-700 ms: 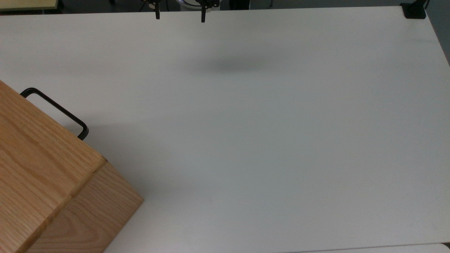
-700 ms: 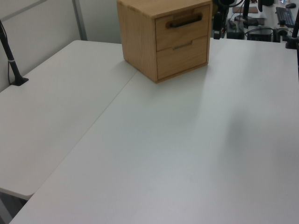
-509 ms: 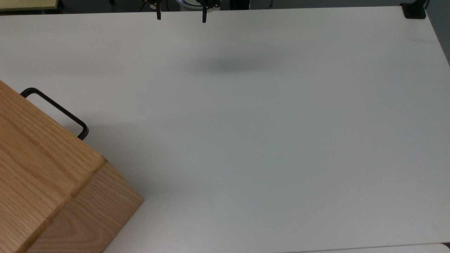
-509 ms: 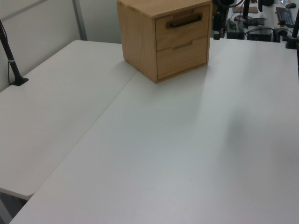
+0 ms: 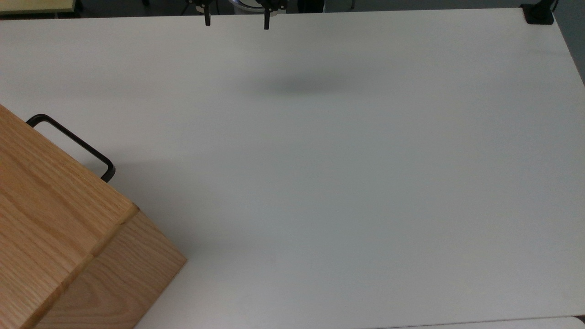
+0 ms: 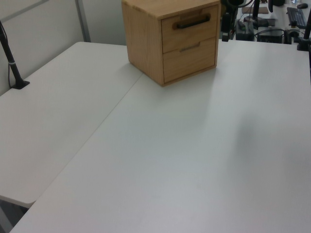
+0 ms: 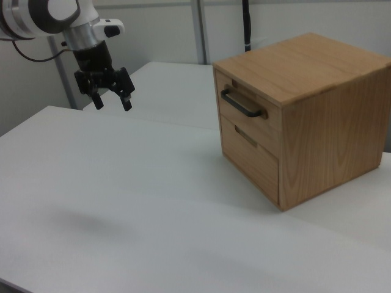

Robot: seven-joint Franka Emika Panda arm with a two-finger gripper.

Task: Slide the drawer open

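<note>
The drawer [image 7: 243, 113] is the upper one of the oak cabinet [image 7: 317, 116], with a flat wooden front and a black bar handle [image 7: 242, 105]. It sits shut, flush with the cabinet front. The left view has the drawer [image 6: 188, 33] at the top, its handle [image 6: 193, 22] facing the table. From above, the handle [image 5: 73, 140] juts out past the cabinet top [image 5: 41, 210] at the top view's left. My gripper [image 5: 236, 22] hangs open and empty over the far table edge, well apart from the handle. In the right view the gripper [image 7: 112, 102] is at the upper left, above the table.
A lower drawer [image 7: 252, 155] with a notch pull sits beneath the upper one. The white table [image 5: 343, 183] spreads wide between gripper and cabinet. A black clamp [image 5: 538, 13] sits at the top view's top right corner. A black pole [image 6: 10, 58] stands at the left view's left.
The gripper has hardly moved and stays open. The drawer and cabinet have not moved.
</note>
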